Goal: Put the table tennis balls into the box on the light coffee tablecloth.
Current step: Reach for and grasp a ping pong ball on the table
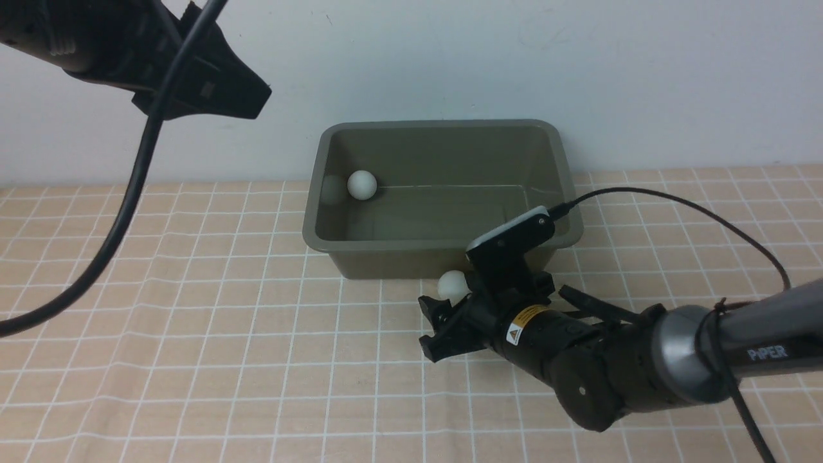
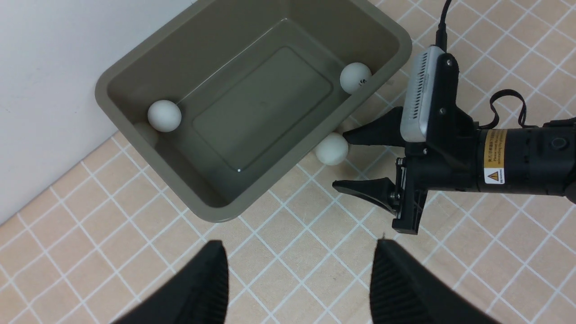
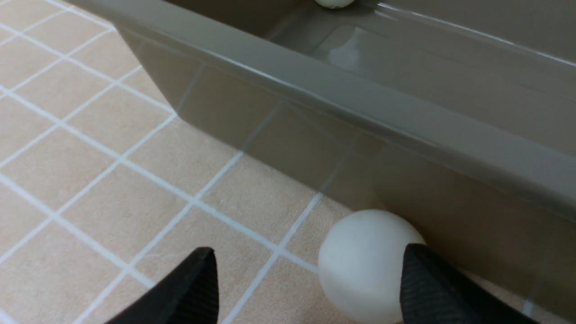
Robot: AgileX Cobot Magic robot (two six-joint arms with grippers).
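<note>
A pale, bluish-white wall — faintly scuffed in places — spans the background.

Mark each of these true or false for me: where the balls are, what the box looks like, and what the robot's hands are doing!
1. Two white balls are inside the box. True.
2. The box is bright red. False: it is dark olive-green.
3. The right gripper is open. True.
4. The left gripper is squeezing a ball. False: it is open and holds nothing.
5. One ball is outside the box, on the tablecloth. True.
</note>
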